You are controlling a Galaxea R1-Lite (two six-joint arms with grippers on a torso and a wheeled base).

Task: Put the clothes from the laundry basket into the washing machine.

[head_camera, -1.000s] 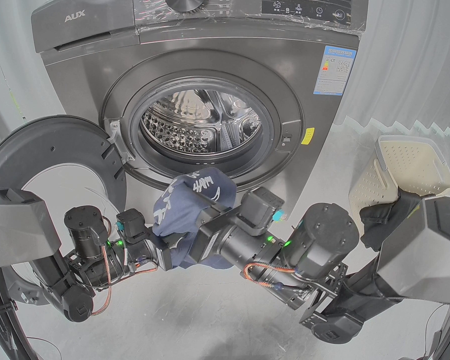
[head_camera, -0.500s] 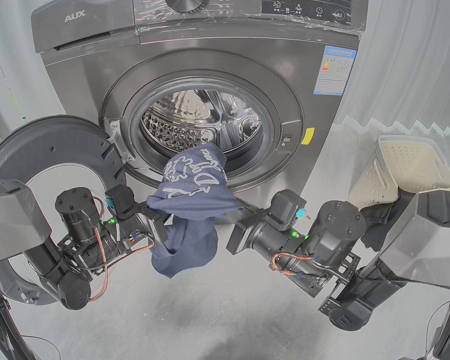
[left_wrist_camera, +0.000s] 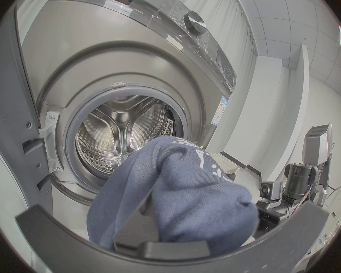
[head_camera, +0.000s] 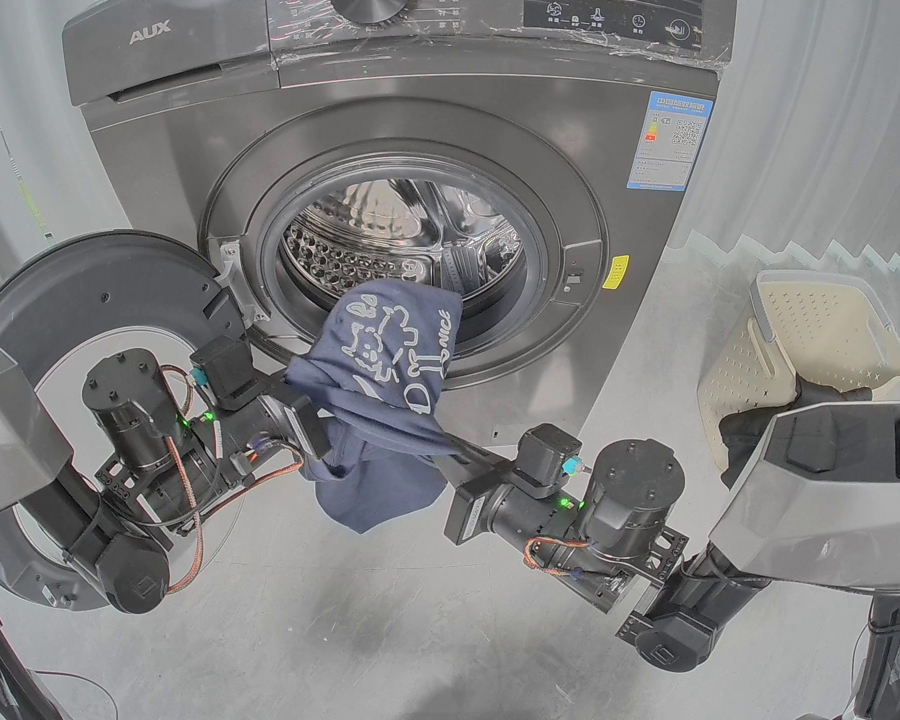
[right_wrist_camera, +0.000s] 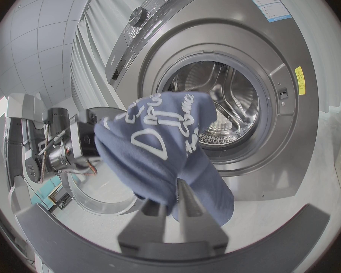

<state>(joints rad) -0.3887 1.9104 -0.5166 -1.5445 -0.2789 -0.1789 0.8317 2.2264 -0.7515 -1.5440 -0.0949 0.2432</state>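
Left gripper point(head_camera: 320, 422): pinches the navy shirt point(head_camera: 385, 362).
Right gripper point(right_wrist_camera: 173, 203): fingers pressed together on the cloth.
Navy shirt: we see it stretched between both, upper edge at the washing machine point(head_camera: 400, 122) mouth.

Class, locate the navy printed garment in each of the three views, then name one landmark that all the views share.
Head view: navy garment at centre, overlapping the drum opening's lower rim.
Left wrist view: garment in the foreground, hiding part of the opening's rim.
Right wrist view: garment at centre, overlapping the opening's hinge side.
Shared landmark: the drum opening.
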